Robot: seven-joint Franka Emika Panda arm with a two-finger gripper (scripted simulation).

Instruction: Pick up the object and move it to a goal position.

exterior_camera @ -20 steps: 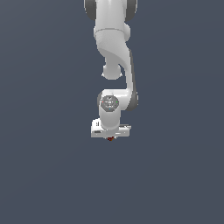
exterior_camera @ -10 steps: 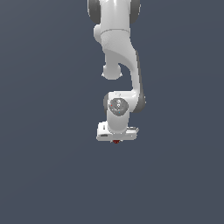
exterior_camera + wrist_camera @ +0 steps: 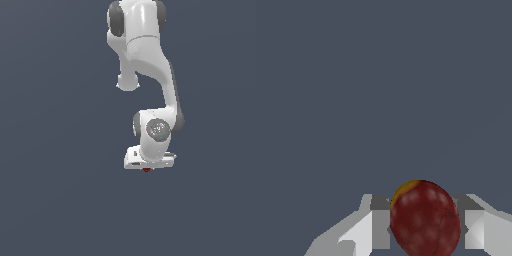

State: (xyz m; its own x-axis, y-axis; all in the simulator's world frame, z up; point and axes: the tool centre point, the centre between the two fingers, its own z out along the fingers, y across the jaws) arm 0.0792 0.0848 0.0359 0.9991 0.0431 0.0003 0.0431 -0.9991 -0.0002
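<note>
The object (image 3: 425, 218) is a dark red rounded blob with a small yellow patch. In the wrist view it sits between my two fingers, one finger (image 3: 378, 225) on each side, pressed against it. In the exterior view only a tiny red bit of the object (image 3: 146, 170) shows under the white hand. My gripper (image 3: 147, 169) is shut on the object and hangs below the white arm (image 3: 150, 65), over the plain grey surface. The fingertips are mostly hidden by the hand in the exterior view.
A uniform dark grey surface (image 3: 60, 200) fills the background in both views. No other object shows in either view.
The arm has swung toward the exterior view's right and slightly lower, carrying the red object along in the shut gripper.
</note>
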